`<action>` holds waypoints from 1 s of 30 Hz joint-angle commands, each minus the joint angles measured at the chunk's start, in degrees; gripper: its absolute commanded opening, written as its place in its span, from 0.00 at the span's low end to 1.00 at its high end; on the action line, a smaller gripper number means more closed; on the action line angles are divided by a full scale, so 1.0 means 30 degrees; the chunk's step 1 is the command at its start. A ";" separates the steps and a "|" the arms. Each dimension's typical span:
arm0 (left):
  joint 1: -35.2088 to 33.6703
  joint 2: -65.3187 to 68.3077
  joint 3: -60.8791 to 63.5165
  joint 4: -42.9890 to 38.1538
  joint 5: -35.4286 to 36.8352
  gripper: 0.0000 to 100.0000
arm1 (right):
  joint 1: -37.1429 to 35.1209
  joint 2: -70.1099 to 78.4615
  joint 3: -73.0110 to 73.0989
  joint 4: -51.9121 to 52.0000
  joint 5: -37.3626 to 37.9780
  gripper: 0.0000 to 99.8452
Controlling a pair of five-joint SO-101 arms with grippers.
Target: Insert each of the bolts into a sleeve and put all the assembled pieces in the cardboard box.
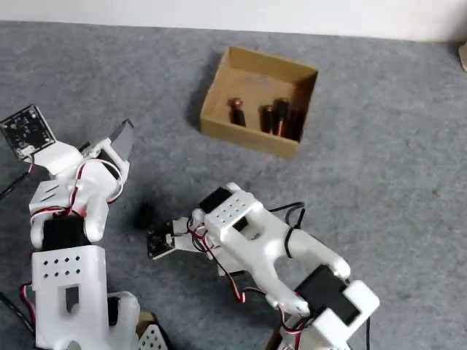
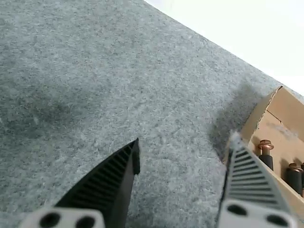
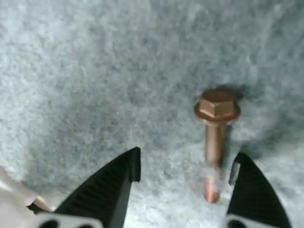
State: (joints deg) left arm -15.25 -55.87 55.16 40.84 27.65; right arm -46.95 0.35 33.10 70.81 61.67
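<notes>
A copper bolt [image 3: 215, 137] lies on the grey carpet between the fingers of my open right gripper [image 3: 185, 161], close to one finger [image 3: 254, 190]. In the high view the right gripper [image 1: 157, 244] points left near the table's middle, with a black sleeve [image 1: 146, 216] on the carpet just beyond it. The cardboard box [image 1: 219, 109] stands at the back centre and holds bolts set in dark sleeves [image 1: 238, 111]. My left gripper [image 1: 120, 140] hangs open at the left, apart from the box. The left wrist view shows the left gripper [image 2: 184, 145] empty, with the box [image 2: 273, 114] at the right edge.
Grey carpet [image 1: 379, 160] covers the whole table, with open room to the right of the box and along the back. A white wall runs behind the far edge. Both arm bases stand at the front.
</notes>
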 commanded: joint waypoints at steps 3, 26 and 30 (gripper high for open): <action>-0.0015 0.0015 -0.1070 0.0000 0.0000 0.29 | 0.0103 -0.0044 -0.0542 -0.1275 -0.1055 0.27; -0.0015 0.0015 -0.1070 0.0029 0.0000 0.29 | -0.2095 0.0015 0.2476 -0.5348 -0.4396 0.00; -0.0015 0.0015 -0.1070 0.0029 0.0000 0.29 | -0.2125 0.0015 0.3238 -0.5465 -0.4366 0.01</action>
State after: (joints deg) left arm -15.25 -55.87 55.16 40.84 27.65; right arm -51.69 -0.09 40.57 54.46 48.84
